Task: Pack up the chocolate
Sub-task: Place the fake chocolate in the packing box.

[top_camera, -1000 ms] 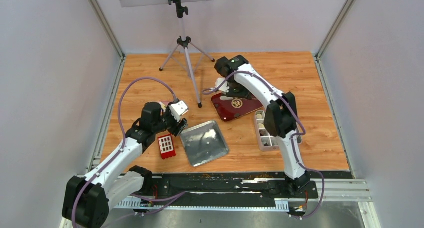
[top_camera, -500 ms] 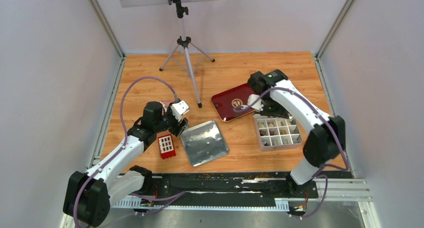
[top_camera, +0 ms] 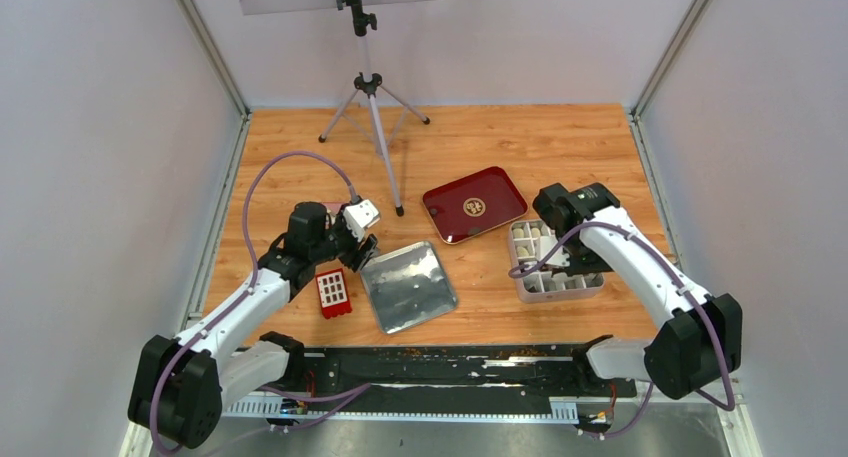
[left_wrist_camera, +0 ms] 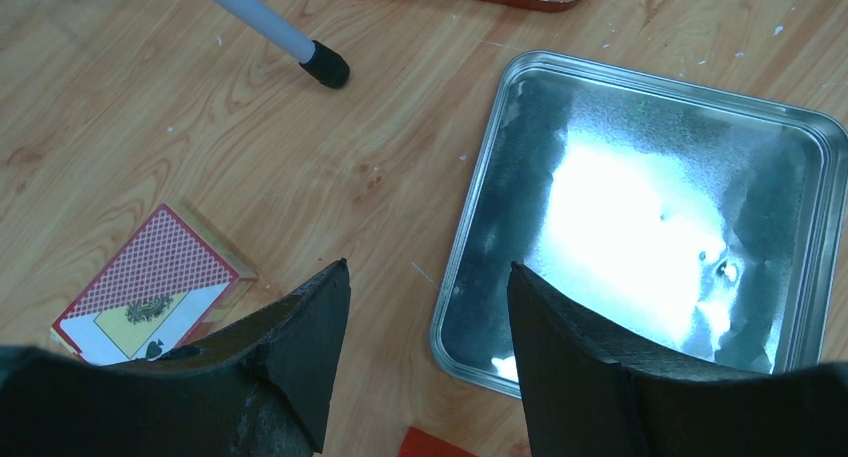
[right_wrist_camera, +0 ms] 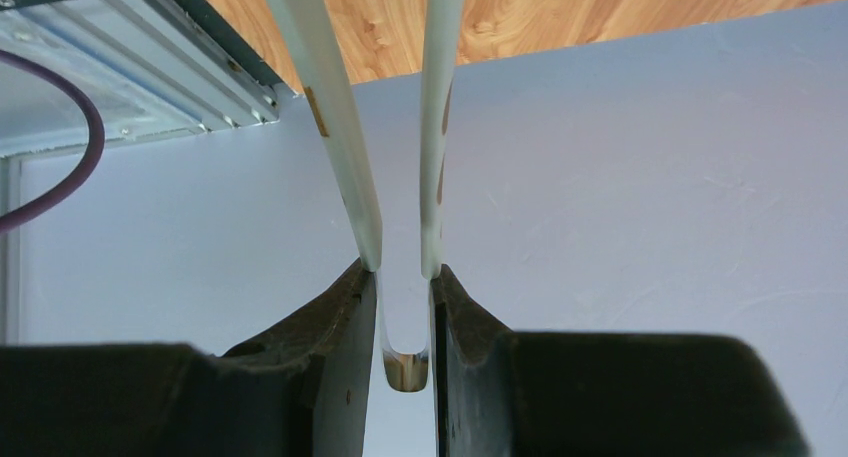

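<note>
- Since the earlier frames the right arm had swung from the far middle of the table [top_camera: 560,137] down to the right side, and its wrist now hung above the divided box [top_camera: 535,292]; the left arm had hardly changed place.
- The right gripper [right_wrist_camera: 403,277] was clenched on a pair of white tongs [right_wrist_camera: 345,127]. The bent end of the tongs sat between the two dark fingers, and the two blades ran up out of the top of the right wrist view, so their tips could not be seen.
- Whether the tongs carried any piece could not be told.
- The chocolate [top_camera: 523,245] lay in the compartments of the divided box, right of centre in the top view. Some cream pieces showed at the upper left of the box, and the arm covered a part of the rest.
- The left gripper [left_wrist_camera: 428,272] was released, with its jaws well apart and nothing between them. It hung above the wood just beside the left rim of the metal tray [left_wrist_camera: 650,227].
- In the top view the red block [top_camera: 333,292] with white squares lay just left of the metal tray, below the left gripper.
- The red tray [top_camera: 475,204] lay near the upper left corner of the divided box.
- A card pack [left_wrist_camera: 140,302] lay at the lower left of the left wrist view.
- A tripod [top_camera: 370,97] stood in the upper middle of the top view.
</note>
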Controlling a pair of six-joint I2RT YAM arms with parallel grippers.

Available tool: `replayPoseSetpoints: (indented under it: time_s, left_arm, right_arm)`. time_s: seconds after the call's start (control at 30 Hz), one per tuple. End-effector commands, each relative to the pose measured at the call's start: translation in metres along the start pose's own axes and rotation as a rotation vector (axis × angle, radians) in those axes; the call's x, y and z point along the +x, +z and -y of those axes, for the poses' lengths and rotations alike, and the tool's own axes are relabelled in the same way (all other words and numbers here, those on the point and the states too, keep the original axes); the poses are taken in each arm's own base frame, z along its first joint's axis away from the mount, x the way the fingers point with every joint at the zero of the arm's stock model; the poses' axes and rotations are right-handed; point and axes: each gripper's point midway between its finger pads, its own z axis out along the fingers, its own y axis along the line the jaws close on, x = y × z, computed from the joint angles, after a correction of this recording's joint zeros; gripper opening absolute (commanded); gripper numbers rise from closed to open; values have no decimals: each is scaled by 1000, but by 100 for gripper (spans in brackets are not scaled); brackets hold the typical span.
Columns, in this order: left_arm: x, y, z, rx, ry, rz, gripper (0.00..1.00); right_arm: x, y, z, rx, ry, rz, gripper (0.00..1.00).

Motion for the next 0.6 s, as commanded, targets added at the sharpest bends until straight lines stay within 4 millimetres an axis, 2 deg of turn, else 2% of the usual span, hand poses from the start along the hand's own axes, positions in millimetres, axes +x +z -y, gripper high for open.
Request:
replayPoseSetpoints:
  time_s: [0.0, 0.3, 0.57]
  left_arm:
    - [-12, 0, -2, -3, -4, 45, 67]
    - [-11, -1, -2, -3, 1, 40, 67]
    - [-11, 0, -2, 0, 5, 40, 67]
  right_arm:
    - [12, 0, -4, -5, -86, -51, 15]
    - [-3, -1, 3, -50, -22, -26, 28]
    - [-1, 1, -1, -49, -54, -21, 33]
